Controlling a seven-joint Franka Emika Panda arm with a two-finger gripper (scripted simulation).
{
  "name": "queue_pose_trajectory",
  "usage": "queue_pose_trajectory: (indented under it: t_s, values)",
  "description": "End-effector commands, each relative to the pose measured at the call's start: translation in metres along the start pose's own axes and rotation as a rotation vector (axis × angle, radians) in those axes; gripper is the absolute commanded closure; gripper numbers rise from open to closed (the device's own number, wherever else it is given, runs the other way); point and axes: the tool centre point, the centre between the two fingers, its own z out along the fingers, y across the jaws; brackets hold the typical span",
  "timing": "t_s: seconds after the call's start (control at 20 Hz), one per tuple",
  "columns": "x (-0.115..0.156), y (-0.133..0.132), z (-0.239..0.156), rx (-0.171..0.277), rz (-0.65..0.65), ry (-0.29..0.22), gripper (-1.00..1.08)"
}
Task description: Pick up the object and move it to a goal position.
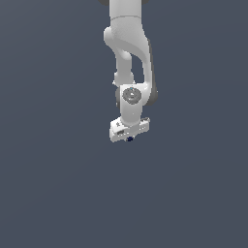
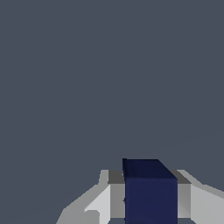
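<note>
Navy cube (image 2: 150, 192) sits between the fingers (image 2: 114, 199), open grey floor (image 2: 87, 87) around.

My exterior view sits well back and appears to look steeply down along the white arm (image 1: 130, 58), which enters from the frame's top edge and ends near centre at the gripper (image 1: 130, 139), with plain grey ground (image 1: 48, 193) filling the rest. My wrist view rides on the arm very near the fingers (image 2: 111, 199) and faces out past them at the same grey ground, close enough that the dark navy block (image 2: 151, 197) between them bulks large. The two views share only the gripper's tip, the block, a mere dark speck in the exterior view, and the ground.
</note>
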Motion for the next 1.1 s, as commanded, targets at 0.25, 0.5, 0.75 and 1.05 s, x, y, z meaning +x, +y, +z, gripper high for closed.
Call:
queue_pose_trajectory:
  t_s: [0.25,0.5,0.75,1.05]
  values:
    - [-0.009,0.000,-0.051,0.000,0.000,0.001,1.08]
    - [-0.018,0.000,-0.099,-0.001,0.000,0.001,1.08]
    - [-0.027,0.000,-0.153,0.000,-0.001,0.001,1.08]
    - [-0.038,0.000,-0.219,0.001,-0.001,0.001,1.08]
